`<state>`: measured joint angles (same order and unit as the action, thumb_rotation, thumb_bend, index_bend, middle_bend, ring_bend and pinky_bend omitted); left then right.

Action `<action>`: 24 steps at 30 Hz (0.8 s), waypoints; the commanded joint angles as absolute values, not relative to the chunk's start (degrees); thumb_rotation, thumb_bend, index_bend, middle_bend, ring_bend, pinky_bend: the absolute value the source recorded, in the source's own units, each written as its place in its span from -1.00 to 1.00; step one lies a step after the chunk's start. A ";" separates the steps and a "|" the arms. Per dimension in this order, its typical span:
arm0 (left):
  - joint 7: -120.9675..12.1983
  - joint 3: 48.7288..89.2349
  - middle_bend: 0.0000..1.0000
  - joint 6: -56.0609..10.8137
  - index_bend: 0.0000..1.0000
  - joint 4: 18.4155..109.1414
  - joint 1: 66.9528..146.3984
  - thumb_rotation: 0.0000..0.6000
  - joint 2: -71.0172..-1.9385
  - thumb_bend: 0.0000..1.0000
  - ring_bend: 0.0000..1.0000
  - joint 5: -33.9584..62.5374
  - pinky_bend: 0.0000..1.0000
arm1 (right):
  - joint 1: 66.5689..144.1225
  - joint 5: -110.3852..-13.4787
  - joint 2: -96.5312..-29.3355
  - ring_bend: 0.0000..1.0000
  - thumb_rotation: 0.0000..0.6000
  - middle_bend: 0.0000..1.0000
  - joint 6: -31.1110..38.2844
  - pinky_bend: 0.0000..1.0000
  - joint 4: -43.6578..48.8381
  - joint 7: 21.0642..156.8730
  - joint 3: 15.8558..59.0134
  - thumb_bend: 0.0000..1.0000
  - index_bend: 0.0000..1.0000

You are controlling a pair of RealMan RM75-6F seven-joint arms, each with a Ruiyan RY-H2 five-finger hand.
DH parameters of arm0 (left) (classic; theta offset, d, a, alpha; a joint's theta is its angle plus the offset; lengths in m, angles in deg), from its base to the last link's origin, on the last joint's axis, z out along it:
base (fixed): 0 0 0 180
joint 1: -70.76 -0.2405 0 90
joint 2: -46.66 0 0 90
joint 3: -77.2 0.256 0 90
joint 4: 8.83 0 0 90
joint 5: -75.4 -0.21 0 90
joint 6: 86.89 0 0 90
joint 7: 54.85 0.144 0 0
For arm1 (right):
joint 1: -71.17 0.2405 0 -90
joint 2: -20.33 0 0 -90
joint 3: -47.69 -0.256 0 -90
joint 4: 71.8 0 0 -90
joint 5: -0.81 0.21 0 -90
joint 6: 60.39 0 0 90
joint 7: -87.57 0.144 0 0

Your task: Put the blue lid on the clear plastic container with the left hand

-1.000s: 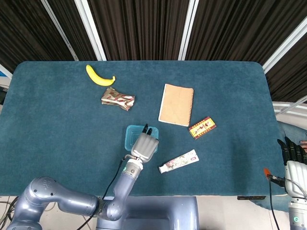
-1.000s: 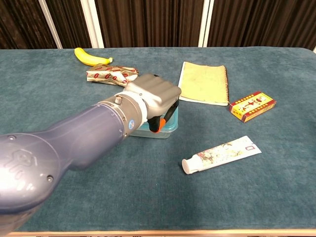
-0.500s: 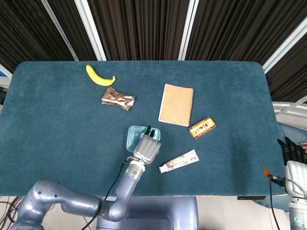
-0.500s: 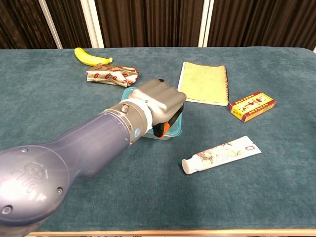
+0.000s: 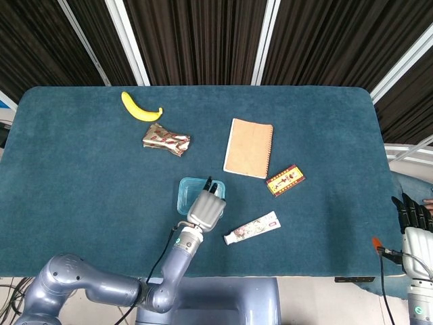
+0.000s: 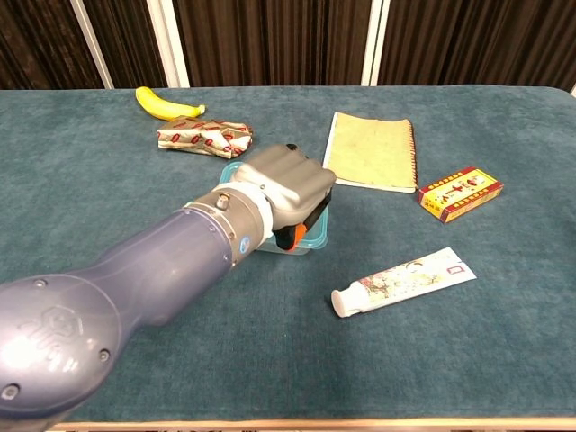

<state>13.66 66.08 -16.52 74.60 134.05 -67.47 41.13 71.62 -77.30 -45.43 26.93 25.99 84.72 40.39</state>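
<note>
The clear plastic container (image 5: pixel 191 193) sits near the table's middle with the blue lid (image 5: pixel 189 188) lying flat on top of it. My left hand (image 5: pixel 206 208) hovers over its near right part, back of the hand up, dark fingers (image 5: pixel 210 183) reaching forward nearly level. In the chest view the left hand (image 6: pixel 286 183) hides most of the container (image 6: pixel 313 236), and orange-tipped fingers (image 6: pixel 291 236) touch its near edge. Whether they grip the lid is hidden. My right hand (image 5: pixel 414 229) stays off the table's right edge, fingers straight, holding nothing.
A toothpaste tube (image 5: pixel 252 227) lies just right of the container. A small red box (image 5: pixel 285 180) and a tan notebook (image 5: pixel 248 147) lie further back on the right. A banana (image 5: pixel 139 107) and a crumpled wrapper (image 5: pixel 166 139) are at the back left.
My left hand has come down slightly, still covering part of the lidded container. The container has stayed where it was. The right hand has not moved.
</note>
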 commanded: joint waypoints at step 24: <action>-29.13 80.98 -0.82 6.24 -0.70 104.63 97.73 1.00 -23.62 -0.48 -1.00 11.76 -1.00 | 71.60 -79.66 -46.39 -0.95 1.00 -0.99 28.81 -1.00 24.45 80.81 40.94 -0.45 -0.81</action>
